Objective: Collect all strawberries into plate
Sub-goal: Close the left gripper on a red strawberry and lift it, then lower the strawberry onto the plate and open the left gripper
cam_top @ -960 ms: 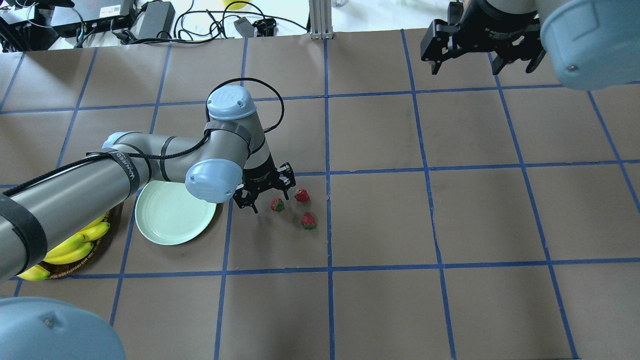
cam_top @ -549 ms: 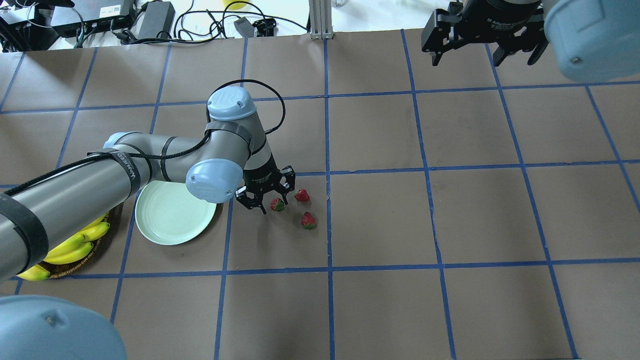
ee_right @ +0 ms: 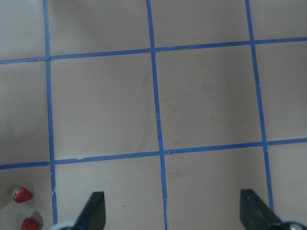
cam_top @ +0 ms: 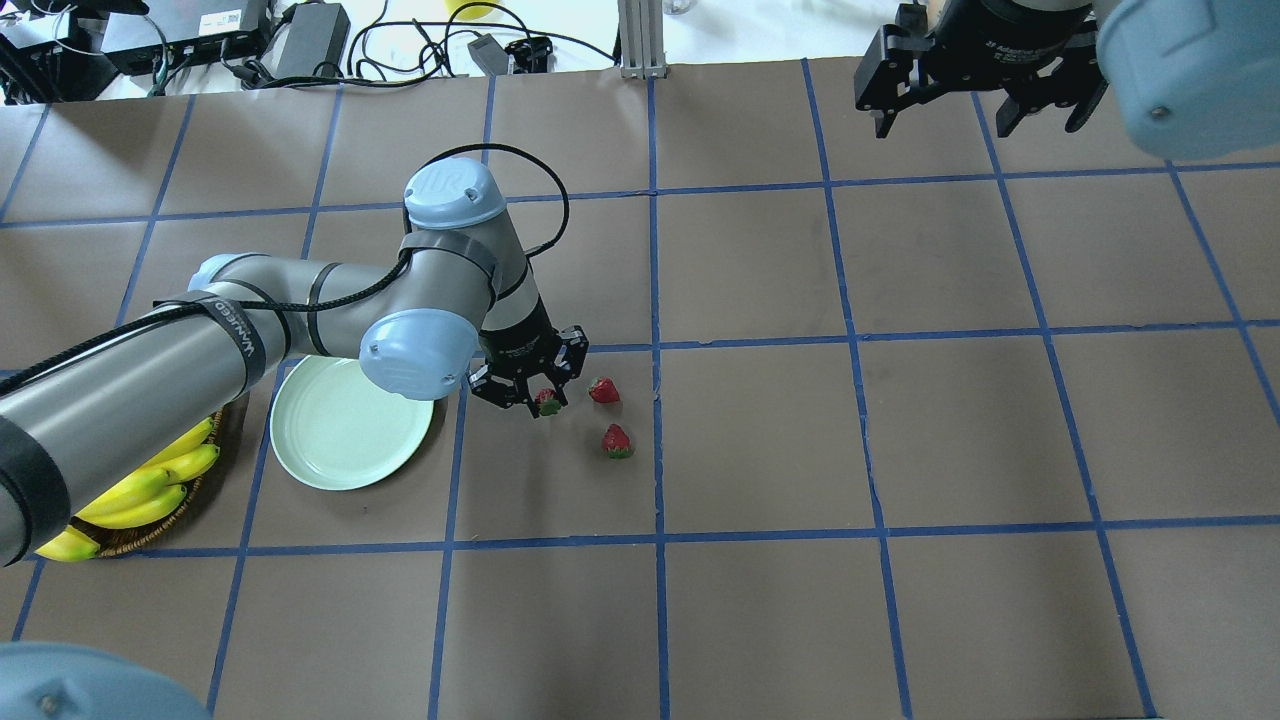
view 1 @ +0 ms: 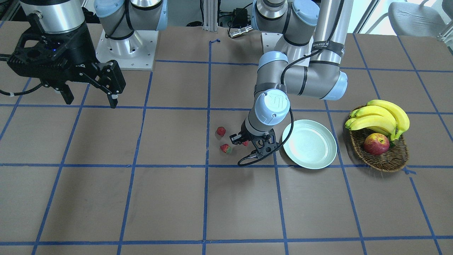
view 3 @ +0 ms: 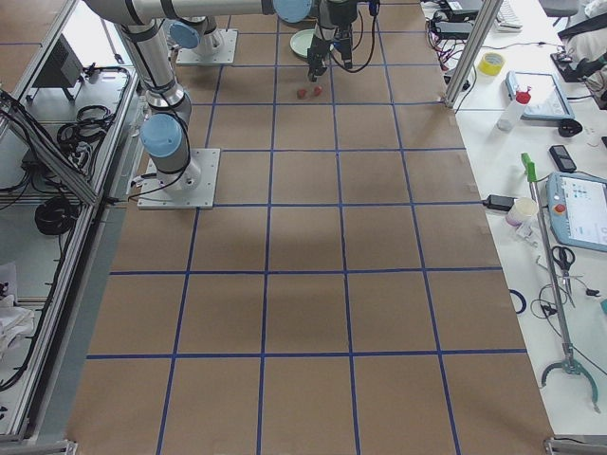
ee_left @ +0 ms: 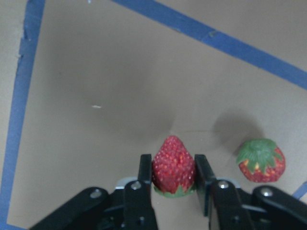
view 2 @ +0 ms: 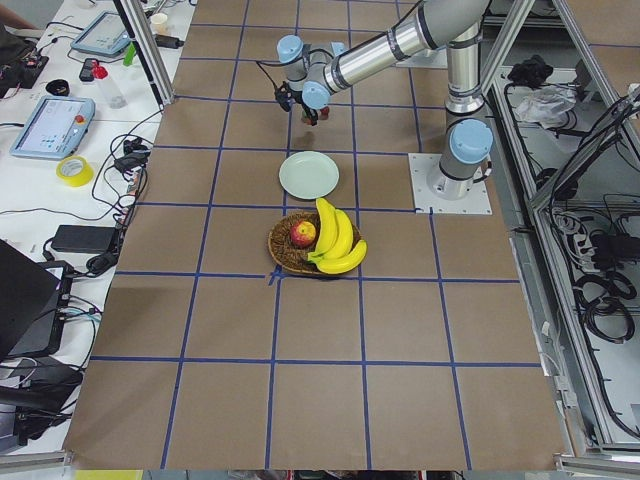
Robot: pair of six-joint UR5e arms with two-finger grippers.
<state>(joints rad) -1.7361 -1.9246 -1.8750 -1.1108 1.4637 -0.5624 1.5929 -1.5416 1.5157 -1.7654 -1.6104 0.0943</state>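
My left gripper [cam_top: 541,396] is shut on one strawberry [ee_left: 173,165], low over the brown table; the left wrist view shows the berry pinched between both fingers. Two other strawberries [cam_top: 603,390] [cam_top: 617,441] lie on the paper just right of it, apart from the gripper. The pale green plate [cam_top: 340,430] sits to the gripper's left, partly under the arm's elbow, with nothing on the part I see. In the front-facing view the held berry [view 1: 245,143] is left of the plate [view 1: 311,145]. My right gripper [view 1: 91,101] hangs open far off, holding nothing.
A wicker basket [view 1: 380,163] with bananas [view 1: 380,115] and an apple [view 1: 376,144] stands beyond the plate, at the table's left end. Cables and power bricks [cam_top: 310,40] line the far edge. Blue tape grids the brown table.
My left gripper shut on the nearest strawberry. The right gripper drifted slightly and stayed open.
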